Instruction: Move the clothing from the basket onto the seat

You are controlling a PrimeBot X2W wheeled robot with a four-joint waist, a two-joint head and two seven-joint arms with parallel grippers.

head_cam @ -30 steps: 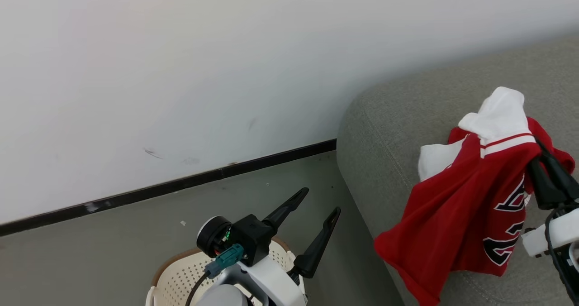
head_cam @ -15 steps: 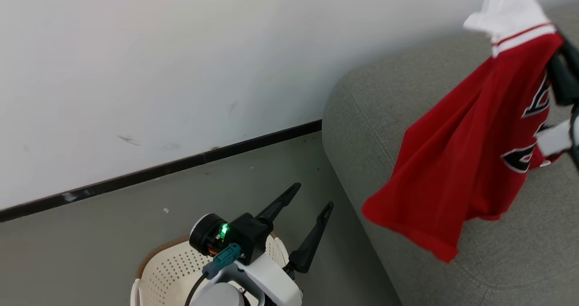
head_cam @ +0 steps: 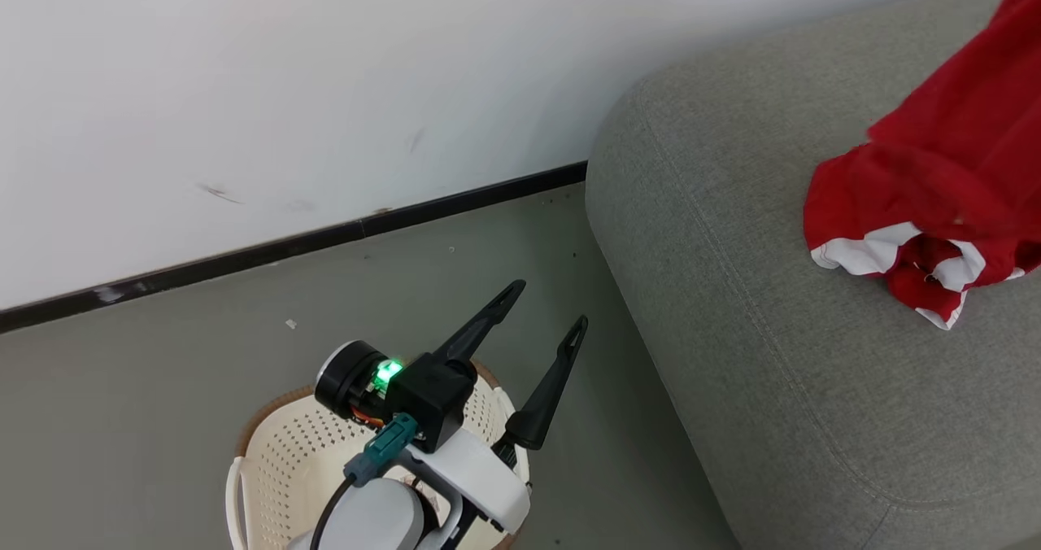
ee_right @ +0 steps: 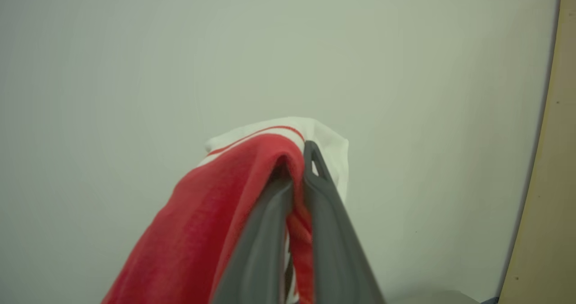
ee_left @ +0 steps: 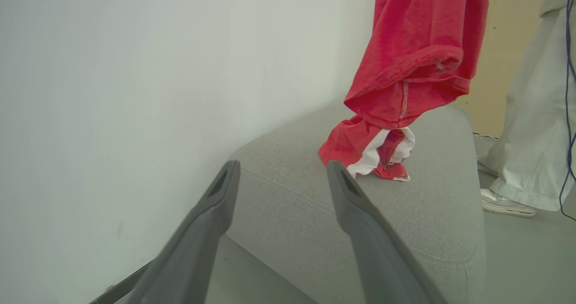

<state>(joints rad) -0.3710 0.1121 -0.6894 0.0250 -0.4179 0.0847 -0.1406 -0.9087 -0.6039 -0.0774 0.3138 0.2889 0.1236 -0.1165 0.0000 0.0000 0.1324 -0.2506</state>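
Clothing (head_cam: 960, 151) has risen, right jaws clamping it over seat (head_cam: 732, 330); left jaws spread above basket (head_cam: 276, 469).

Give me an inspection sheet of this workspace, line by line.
Surface: grey seat, bare apart from the clothing.
Job's things: red clothing hanging from the right gripper, a white-striped part bunched on the seat; basket on the floor, inside partly hidden by the left arm.
Clutter: small pale scrap on the floor.
Grippers: left gripper jaws open, empty, above the basket; right gripper jaws shut on the clothing.
Cables: black cable at the left wrist; thin blue cable.
Surroundings: white wall, black skirting, a person's legs beside the seat.
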